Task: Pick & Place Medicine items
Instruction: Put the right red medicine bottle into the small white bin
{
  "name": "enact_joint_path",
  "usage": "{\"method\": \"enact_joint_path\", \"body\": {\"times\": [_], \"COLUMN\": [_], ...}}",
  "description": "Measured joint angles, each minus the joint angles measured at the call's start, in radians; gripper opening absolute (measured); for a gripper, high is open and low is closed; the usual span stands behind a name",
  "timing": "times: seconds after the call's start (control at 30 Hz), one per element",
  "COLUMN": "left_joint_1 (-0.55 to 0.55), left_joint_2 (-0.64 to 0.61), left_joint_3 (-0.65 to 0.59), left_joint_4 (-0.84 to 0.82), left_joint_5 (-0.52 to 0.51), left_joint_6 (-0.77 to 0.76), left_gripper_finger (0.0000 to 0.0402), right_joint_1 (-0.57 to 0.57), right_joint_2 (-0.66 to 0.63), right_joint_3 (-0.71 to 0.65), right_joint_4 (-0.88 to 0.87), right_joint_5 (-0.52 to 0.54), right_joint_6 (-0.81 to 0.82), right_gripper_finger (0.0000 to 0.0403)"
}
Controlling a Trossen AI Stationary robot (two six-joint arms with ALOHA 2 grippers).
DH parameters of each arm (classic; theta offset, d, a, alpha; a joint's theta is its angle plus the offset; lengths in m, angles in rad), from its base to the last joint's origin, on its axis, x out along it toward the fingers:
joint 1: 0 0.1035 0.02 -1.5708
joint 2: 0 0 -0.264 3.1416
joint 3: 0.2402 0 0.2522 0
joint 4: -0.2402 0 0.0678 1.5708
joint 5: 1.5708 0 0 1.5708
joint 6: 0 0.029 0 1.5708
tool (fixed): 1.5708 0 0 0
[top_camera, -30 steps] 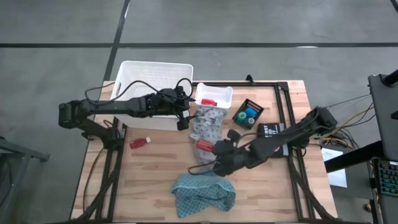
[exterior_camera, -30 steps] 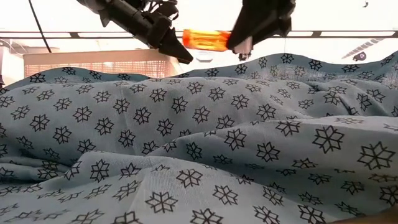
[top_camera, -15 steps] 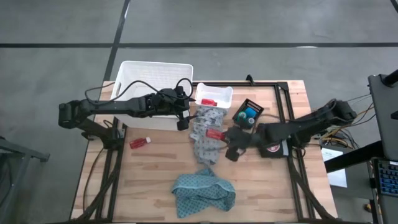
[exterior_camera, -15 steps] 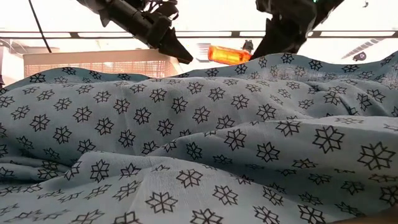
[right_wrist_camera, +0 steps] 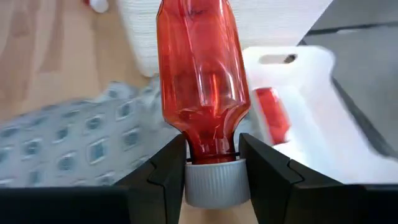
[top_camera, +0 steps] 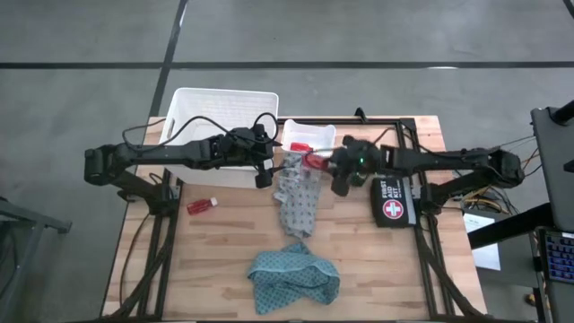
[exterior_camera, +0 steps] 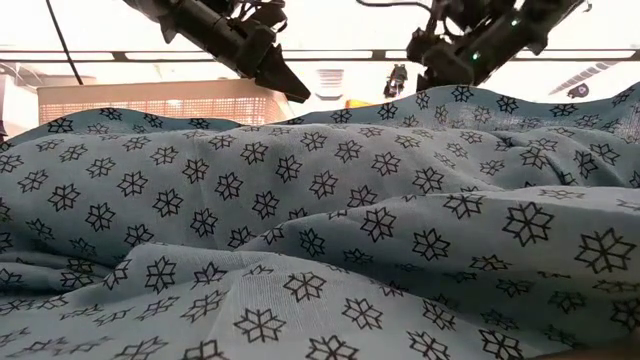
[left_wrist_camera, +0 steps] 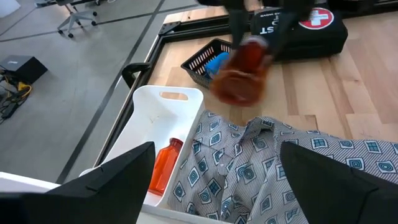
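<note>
My right gripper [top_camera: 327, 164] reaches in from the table's right and is shut on a red bottle [top_camera: 314, 161], over the far end of the grey patterned cloth [top_camera: 296, 197] beside the small white tray [top_camera: 316, 131]. A second red bottle [left_wrist_camera: 163, 168] lies inside that tray. A third [top_camera: 202, 205] lies on its side on the bare wood at the left. The blue container [left_wrist_camera: 215, 62] sits in a small black basket; the green one is hidden. My left gripper [top_camera: 263, 177] hangs open just left of the grey cloth. My right gripper pinches the red bottle between its two fingers at the neck [right_wrist_camera: 211, 149], just above the white cap [right_wrist_camera: 211, 182]. The red body [right_wrist_camera: 202, 74] sticks out ahead of the fingers, toward the table's left. The bottle lies about level and is lifted clear of cloth and tray.
A large white basket [top_camera: 224, 112] stands at the far left. The black first-aid pouch [top_camera: 393, 199] lies right of centre, under my right arm. A teal cloth [top_camera: 294, 278] is bunched at the near edge and fills the low view [exterior_camera: 320, 230].
My right gripper has carried the red bottle from above the table's middle, near the teal cloth, toward the far edge, up to the white tray, with the arm stretching out leftward. It has stayed shut on the bottle.
</note>
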Motion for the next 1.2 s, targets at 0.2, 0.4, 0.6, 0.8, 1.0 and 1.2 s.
{"method": "enact_joint_path", "body": {"times": [0.2,0.4,0.6,0.8,1.0,1.2], "left_joint_1": [0.0,0.0,0.0,0.0,0.0,0.0], "left_joint_2": [0.0,0.0,0.001,0.001,0.001,0.001], "left_joint_3": [0.0,0.0,0.0,0.0,0.0,0.0], "left_joint_4": [0.0,0.0,0.0,0.0,0.0,0.0], "left_joint_5": [0.0,0.0,0.0,0.0,0.0,0.0], "left_joint_6": [0.0,0.0,0.0,0.0,0.0,0.0], "left_gripper_finger": [0.0347,0.0348,0.0347,0.0347,0.0348,0.0348], "right_joint_1": [-0.184,-0.304,-0.307,-0.311,-0.352,-0.423], "right_joint_2": [0.001,0.033,0.097,0.179,0.236,0.318], "right_joint_3": [0.0,0.001,0.001,0.001,0.031,0.147], "right_joint_4": [0.016,0.025,0.037,0.148,0.179,0.086], "right_joint_5": [-0.219,-0.353,-0.357,-0.35,-0.346,-0.374], "right_joint_6": [-0.09,-0.088,-0.058,-0.053,-0.113,-0.123], "right_gripper_finger": [0.0134,0.0134,0.0134,0.0134,0.0134,0.0134]}}
